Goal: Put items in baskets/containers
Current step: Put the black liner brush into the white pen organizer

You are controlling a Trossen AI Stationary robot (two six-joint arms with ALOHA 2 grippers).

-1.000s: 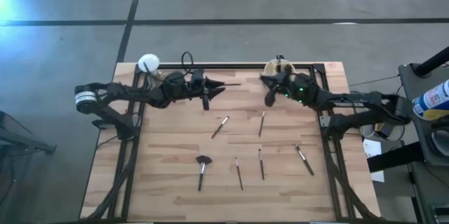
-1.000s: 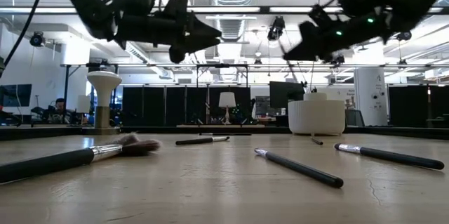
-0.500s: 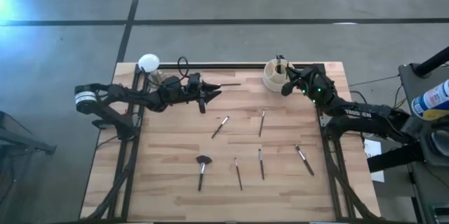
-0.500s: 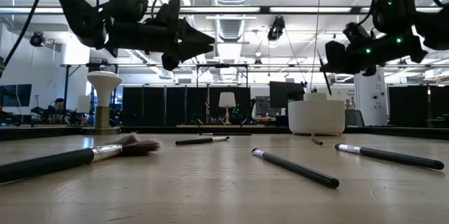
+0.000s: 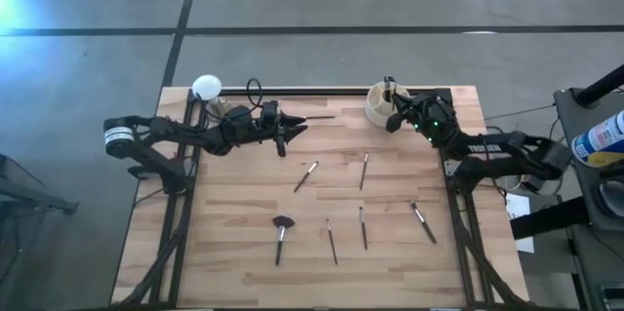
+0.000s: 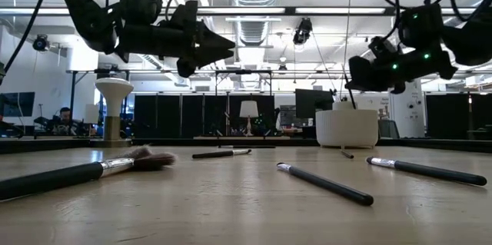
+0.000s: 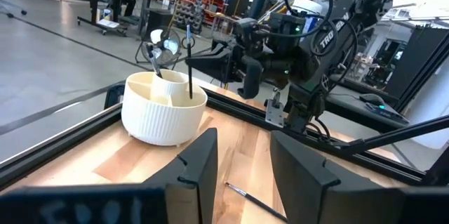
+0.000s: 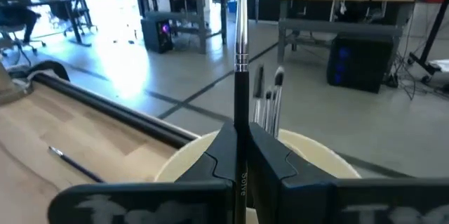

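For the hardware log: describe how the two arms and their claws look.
Both arms are dark, jointed links with looping black cables. The left claw has two flat, angular black fingers. The right claw sits by green lights, and white lettering marks the right arm's forearm.

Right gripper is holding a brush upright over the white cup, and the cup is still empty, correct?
Not empty. The right wrist view shows other brushes already standing in the cup. The right gripper does hold a brush upright over it.

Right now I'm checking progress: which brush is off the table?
The brush gripped upright in the right tool, over the cream cup. The other loose brushes lie flat on the table.
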